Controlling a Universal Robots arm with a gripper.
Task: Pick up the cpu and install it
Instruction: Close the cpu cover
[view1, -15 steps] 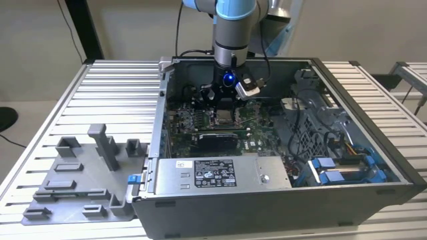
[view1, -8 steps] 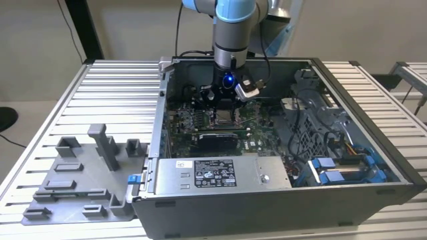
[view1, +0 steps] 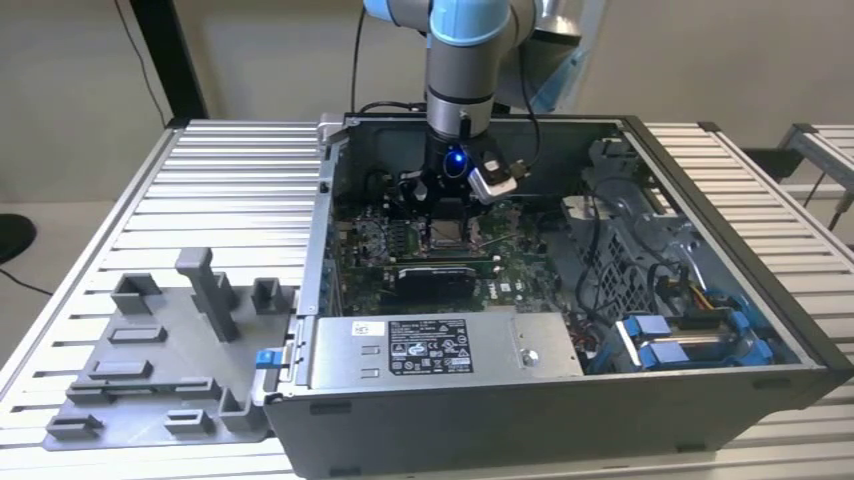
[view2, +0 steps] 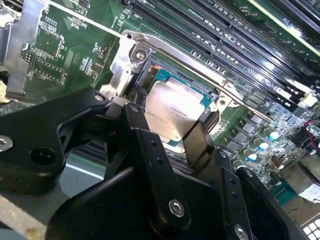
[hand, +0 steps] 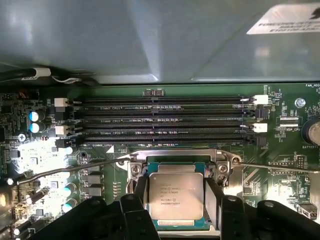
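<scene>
Carefully now: my gripper (hand: 177, 182) clasps the cpu (hand: 176, 197) by its sides over the socket (hand: 172, 153); I'd hold it level, square, no forcing.

Cpu (hand: 176, 197): one small, flat, square chip with a silvery metal top bearing faint print and a green edge. It was recorded level, top upward, inside the open metal frame of the socket (hand: 175, 156). The socket sat toward the far side of the case (view1: 534, 410). The chip was clasped at two opposite edges by the gripper (hand: 176, 201). Full seating could not be determined.
</scene>
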